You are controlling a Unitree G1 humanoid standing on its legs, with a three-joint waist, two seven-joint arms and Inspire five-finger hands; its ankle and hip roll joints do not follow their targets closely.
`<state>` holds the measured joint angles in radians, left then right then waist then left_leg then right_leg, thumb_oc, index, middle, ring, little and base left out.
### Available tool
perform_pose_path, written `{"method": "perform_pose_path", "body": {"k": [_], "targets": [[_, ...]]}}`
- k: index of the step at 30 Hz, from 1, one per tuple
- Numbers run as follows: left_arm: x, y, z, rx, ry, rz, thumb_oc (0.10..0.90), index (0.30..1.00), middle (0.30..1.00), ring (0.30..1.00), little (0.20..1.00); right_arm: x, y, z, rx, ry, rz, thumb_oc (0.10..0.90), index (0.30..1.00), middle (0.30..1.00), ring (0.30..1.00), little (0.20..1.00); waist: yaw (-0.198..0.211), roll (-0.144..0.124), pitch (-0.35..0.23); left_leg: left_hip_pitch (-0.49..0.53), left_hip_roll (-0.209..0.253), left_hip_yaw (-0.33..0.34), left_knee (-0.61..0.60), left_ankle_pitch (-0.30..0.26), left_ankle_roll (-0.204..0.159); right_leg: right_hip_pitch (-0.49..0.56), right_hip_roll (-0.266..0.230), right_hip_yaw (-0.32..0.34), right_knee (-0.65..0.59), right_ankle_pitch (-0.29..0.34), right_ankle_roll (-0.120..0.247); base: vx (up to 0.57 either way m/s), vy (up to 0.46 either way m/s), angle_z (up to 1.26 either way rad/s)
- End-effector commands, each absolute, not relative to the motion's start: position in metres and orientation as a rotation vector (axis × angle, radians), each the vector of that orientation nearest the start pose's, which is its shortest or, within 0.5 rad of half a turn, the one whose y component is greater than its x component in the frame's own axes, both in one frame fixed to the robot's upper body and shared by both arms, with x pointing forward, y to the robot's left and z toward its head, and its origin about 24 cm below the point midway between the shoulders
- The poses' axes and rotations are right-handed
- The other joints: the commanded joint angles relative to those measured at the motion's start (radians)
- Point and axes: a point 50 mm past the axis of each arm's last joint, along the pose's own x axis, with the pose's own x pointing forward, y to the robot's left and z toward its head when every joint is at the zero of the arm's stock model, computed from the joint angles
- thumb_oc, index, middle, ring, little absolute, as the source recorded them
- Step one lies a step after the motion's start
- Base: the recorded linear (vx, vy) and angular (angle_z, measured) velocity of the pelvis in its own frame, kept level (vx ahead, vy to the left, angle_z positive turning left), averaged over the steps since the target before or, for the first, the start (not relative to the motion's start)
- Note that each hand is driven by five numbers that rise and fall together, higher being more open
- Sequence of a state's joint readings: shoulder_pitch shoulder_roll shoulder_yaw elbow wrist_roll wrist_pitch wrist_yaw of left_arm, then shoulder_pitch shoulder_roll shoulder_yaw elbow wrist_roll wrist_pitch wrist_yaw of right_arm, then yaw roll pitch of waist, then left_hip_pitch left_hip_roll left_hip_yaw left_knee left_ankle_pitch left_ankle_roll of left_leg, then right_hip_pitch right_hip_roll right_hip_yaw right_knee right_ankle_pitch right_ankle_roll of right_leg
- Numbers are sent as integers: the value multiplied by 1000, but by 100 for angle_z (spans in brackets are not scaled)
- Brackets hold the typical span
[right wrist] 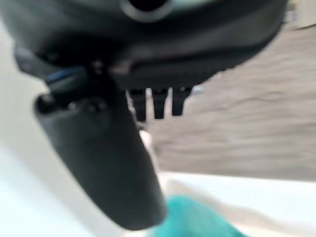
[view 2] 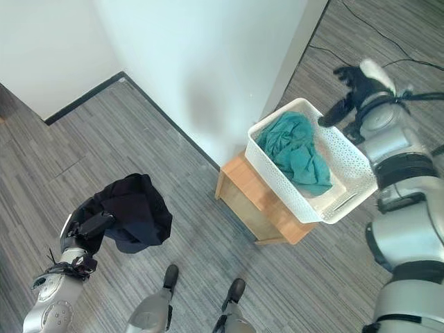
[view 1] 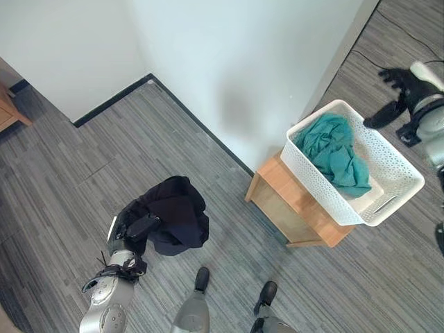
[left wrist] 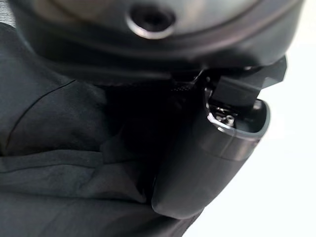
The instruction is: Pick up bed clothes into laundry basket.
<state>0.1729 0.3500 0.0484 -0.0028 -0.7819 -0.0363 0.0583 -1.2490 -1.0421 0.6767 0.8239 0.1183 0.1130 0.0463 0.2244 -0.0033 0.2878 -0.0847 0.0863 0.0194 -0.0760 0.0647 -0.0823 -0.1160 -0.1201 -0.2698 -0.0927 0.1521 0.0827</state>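
Dark garment held at left; basket stands well off to the right.

The left hand [view 1: 134,229] has its fingers [left wrist: 207,163] clenched round a bunched black garment [view 1: 172,214], held up over the grey floor [view 1: 83,173]. The white laundry basket [view 1: 388,156] sits on a small wooden stand [view 1: 291,208] against the wall, well apart from the garment and to its right; a teal cloth [view 1: 336,152] already lies inside. The right hand [view 1: 399,87] hovers just beside the basket's far rim, fingers relaxed, holding nothing. Judged: the carry must travel rightward to the basket.
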Motion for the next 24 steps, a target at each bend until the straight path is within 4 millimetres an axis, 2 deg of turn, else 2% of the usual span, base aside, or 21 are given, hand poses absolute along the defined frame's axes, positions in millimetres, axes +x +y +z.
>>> {"method": "perform_pose_path", "body": {"k": [1,3,4,5,6,8,9,10,12,14,15,17,18,19,20,22,23,24], "targets": [[229,255,102,-284,-253,124,400,300,300,300,300,339,-301,390,-1040,-454,-409,800,900,900,900,900,-7,-44,-58,-21,-13,6,-11,4,-31,132,-15,-27,8,-177,78,0,0,0],[231,274,133,-197,-372,169,400,300,300,300,300,318,-294,398,-1004,-580,-365,800,900,900,900,900,-31,-35,-71,-2,-12,12,-11,-9,-34,150,-17,-24,9,-187,80,30,9,4],[231,274,134,-192,-372,166,400,300,300,300,300,317,-296,396,-999,-578,-368,800,900,900,900,900,-29,-39,-71,-5,-12,11,-11,-4,-33,148,-17,-25,8,-182,80,0,0,0],[231,282,153,-141,-445,183,400,300,300,300,300,306,-292,397,-989,-636,-340,800,900,900,900,900,-49,-30,-86,4,-12,18,-11,-9,-33,154,-21,-22,8,-184,81,6,14,-9],[231,282,154,-135,-445,180,400,300,300,300,300,305,-294,395,-984,-634,-343,800,900,900,900,900,-47,-35,-85,6,-12,16,-11,-10,-33,156,-21,-24,8,-185,81,29,19,-4],[235,292,181,-48,-530,193,400,300,300,300,300,294,-293,386,-929,-680,-306,800,900,900,900,900,-70,-32,-97,22,-13,24,-11,-16,-34,168,-24,-20,10,-186,84,-6,9,3],[241,296,202,-5,-590,183,400,300,300,300,300,285,-297,376,-903,-699,-304,800,900,900,900,900,-102,-26,-107,28,-14,30,-11,-21,-36,170,-24,-14,11,-187,84,-28,28,5],[243,297,209,7,-610,185,400,300,300,300,300,283,-294,371,-889,-712,-285,800,900,900,900,900,-118,-18,-114,33,-15,36,-11,-25,-35,169,-27,-10,14,-188,87,-51,48,7],[249,295,226,53,-646,154,400,300,300,300,300,277,-296,352,-880,-699,-270,800,900,900,900,900,-132,-9,-109,57,-15,60,-11,-35,-19,126,-38,12,138,-207,97,-67,88,-7],[255,289,236,65,-672,116,400,300,300,300,300,274,-296,339,-907,-669,-262,800,900,900,900,900,-157,10,-95,72,-3,85,-11,-35,-10,63,-37,73,268,-239,117,-109,57,-43],[257,287,240,56,-687,106,400,300,300,300,300,274,-295,336,-906,-673,-256,800,900,900,900,900,-168,17,-93,76,4,94,-11,-37,-10,51,-47,83,288,-245,121,-125,-38,-63],[256,281,247,58,-719,67,400,300,300,300,300,273,-292,336,-901,-693,-261,800,900,900,900,900,-147,26,-97,92,34,144,-11,-41,-21,49,-148,20,298,-222,119,-93,-133,-64],[256,281,247,58,-718,67,400,300,300,300,300,273,-292,335,-901,-692,-260,800,900,900,900,900,-144,25,-96,97,33,149,-11,-43,-21,53,-148,23,293,-220,121,-40,-278,-78],[253,279,250,68,-735,50,400,300,300,300,300,276,-290,331,-895,-688,-250,800,900,900,900,900,-133,19,-107,113,59,184,-11,-41,-39,80,-192,-15,251,-184,124,-4,-188,-80],[252,279,250,69,-734,51,400,300,300,300,300,276,-290,331,-894,-687,-248,800,900,900,900,900,-132,18,-107,115,59,186,-11,-41,-39,84,-191,-14,244,-180,125,-19,-390,-80],[240,288,259,144,-757,69,400,300,300,300,300,278,-282,336,-894,-729,-231,800,900,900,900,900,-103,4,-120,138,110,262,-8,-24,-76,102,-236,-100,185,-114,156,0,-331,-98],[239,289,259,145,-756,71,400,300,300,300,300,279,-281,336,-893,-730,-229,800,900,900,900,900,-103,3,-120,141,111,265,-9,-24,-78,103,-234,-99,180,-110,156,61,-304,-101],[234,294,262,176,-759,91,400,300,300,300,300,281,-278,333,-892,-718,-208,800,900,900,900,900,-88,-4,-127,160,143,289,-2,-17,-102,119,-222,-125,160,-126,162,79,-321,-84]]}}
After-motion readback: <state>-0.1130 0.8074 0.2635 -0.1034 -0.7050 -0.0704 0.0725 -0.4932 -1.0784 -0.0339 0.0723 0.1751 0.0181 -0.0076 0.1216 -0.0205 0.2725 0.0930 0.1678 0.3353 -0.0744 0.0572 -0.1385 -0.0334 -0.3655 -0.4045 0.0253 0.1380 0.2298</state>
